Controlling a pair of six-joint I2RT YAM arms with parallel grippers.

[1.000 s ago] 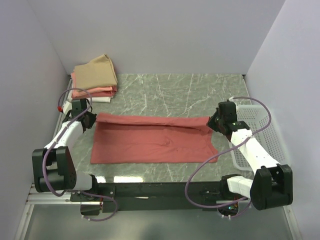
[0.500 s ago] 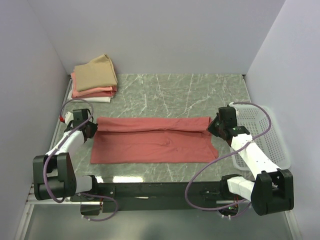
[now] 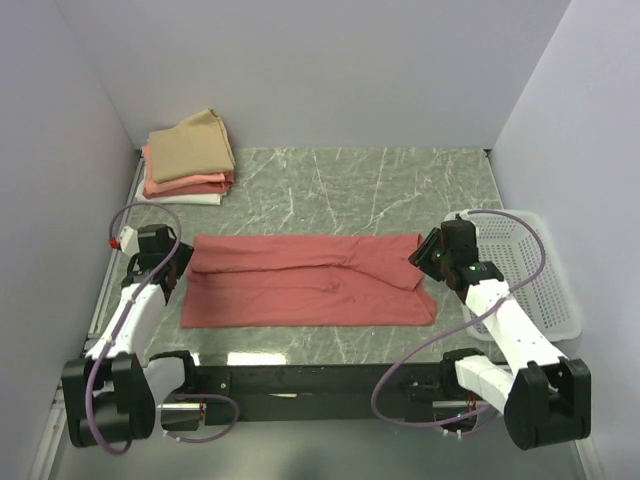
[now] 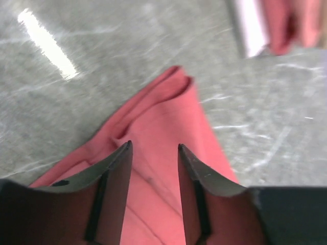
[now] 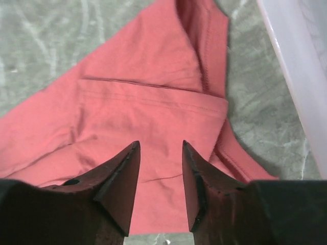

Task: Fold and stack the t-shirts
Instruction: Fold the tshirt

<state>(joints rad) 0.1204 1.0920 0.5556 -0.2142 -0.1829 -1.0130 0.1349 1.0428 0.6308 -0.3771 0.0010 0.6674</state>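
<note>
A salmon-red t-shirt lies across the middle of the marble table, its far long edge folded over toward the near side. Four folded t-shirts form a stack at the far left corner, tan on top, salmon-pink and red below, white at the bottom. My left gripper hovers open over the shirt's left end, nothing between its fingers. Over the shirt's right end my right gripper is also open and empty. The folded stack's edge shows at the top right of the left wrist view.
A white perforated basket stands at the table's right edge, its rim close beside the right gripper. Grey walls close in the left, back and right. The arm bases sit on a black rail at the near edge.
Both grippers were shut on the shirt's far edge, carried it toward the near side, and have now opened and let it drop. The folded flap lies on the shirt.
</note>
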